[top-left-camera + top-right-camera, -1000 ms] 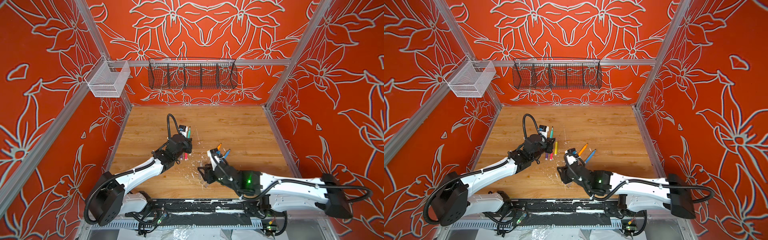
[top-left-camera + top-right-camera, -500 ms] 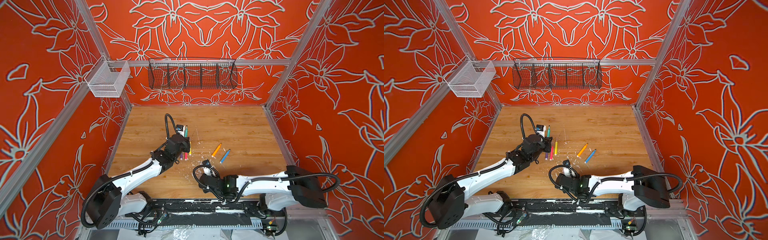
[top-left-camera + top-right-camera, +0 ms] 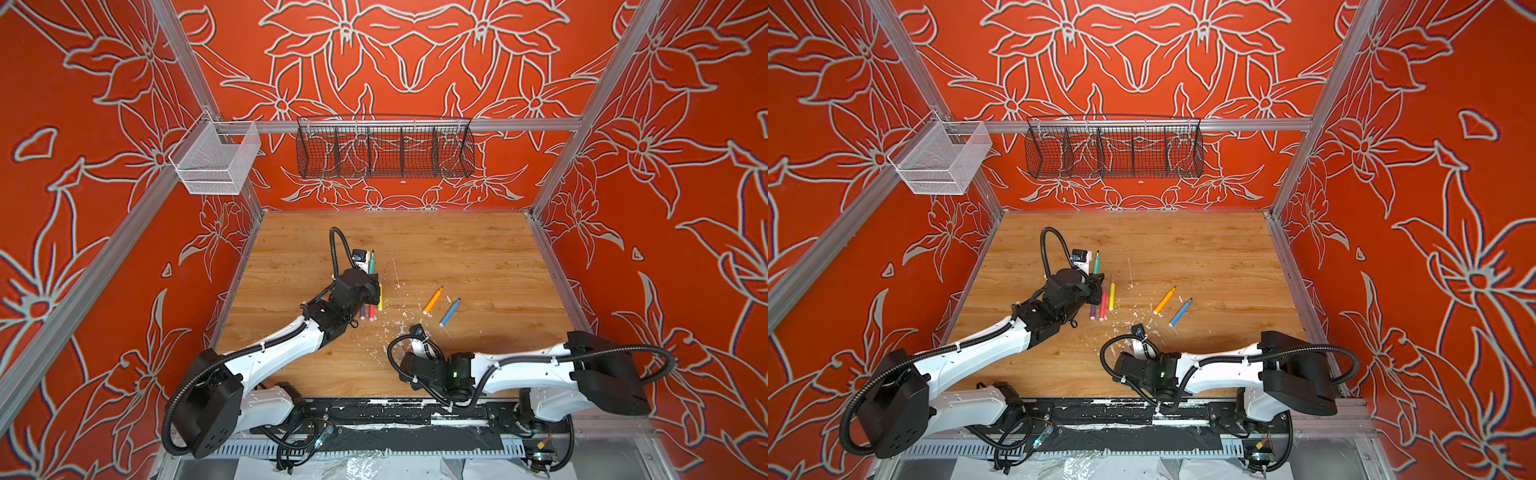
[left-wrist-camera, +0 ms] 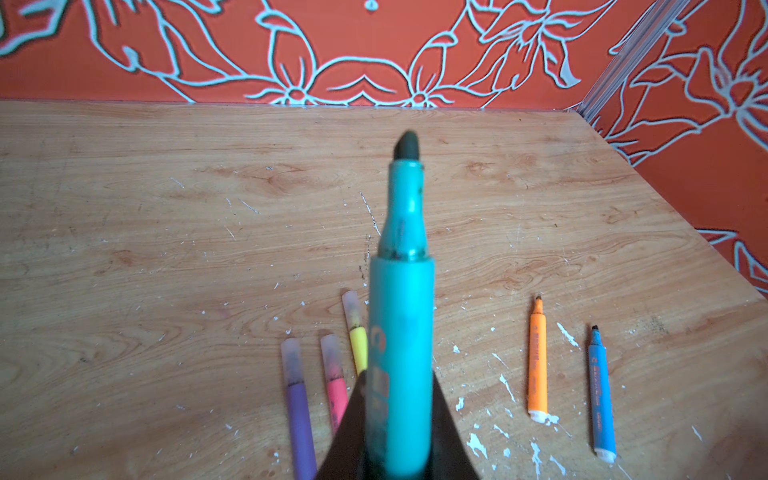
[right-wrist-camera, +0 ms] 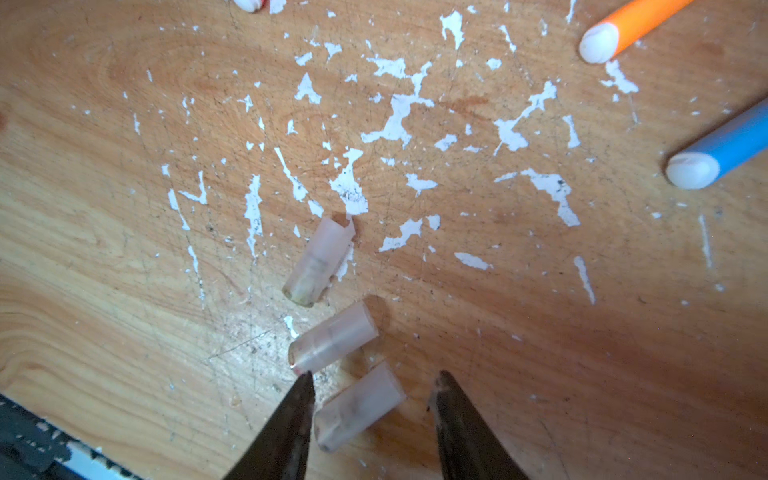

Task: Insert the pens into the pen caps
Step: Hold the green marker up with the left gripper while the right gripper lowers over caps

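For the left arm: stretched from beyond the near edge of the table, left side, diagonally toward the middle; forearm raised, wrist bent forward. For the left gripper: clamped tight on the green pen, gripping its lower barrel, tip aimed toward the far edge. For the right arm: folded low along the near edge, reaching leftward from the right side, wrist turned downward near the middle. For the right gripper: aimed down at the table, fingers parted, standing either side of one cap, with a clear gap at one finger.
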Controlling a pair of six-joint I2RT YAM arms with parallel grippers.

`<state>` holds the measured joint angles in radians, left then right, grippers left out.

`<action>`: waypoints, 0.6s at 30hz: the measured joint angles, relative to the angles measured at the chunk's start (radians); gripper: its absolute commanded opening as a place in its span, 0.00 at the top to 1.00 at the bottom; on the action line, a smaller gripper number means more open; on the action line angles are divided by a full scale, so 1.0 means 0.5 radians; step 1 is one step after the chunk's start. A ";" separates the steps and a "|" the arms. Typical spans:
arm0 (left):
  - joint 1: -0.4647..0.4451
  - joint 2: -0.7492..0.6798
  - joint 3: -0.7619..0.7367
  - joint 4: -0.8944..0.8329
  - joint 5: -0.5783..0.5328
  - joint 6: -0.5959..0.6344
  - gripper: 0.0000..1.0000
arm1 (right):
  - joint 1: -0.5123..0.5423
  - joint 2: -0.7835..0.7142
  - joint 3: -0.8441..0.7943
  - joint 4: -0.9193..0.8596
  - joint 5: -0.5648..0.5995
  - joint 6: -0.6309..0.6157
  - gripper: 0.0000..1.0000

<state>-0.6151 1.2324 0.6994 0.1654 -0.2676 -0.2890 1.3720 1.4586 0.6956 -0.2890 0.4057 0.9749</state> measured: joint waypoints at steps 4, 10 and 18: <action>0.000 0.000 0.000 0.000 -0.002 0.001 1.00 | 0.006 0.001 -0.006 -0.023 -0.006 0.004 0.50; 0.000 0.000 0.000 0.000 -0.002 0.002 1.00 | 0.008 0.051 -0.006 -0.037 -0.017 0.007 0.50; 0.000 0.000 0.000 0.000 -0.002 0.002 1.00 | 0.009 0.018 -0.030 -0.139 -0.021 0.054 0.53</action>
<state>-0.6151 1.2324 0.6994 0.1654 -0.2687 -0.2878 1.3766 1.4673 0.6807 -0.3584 0.3950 1.0019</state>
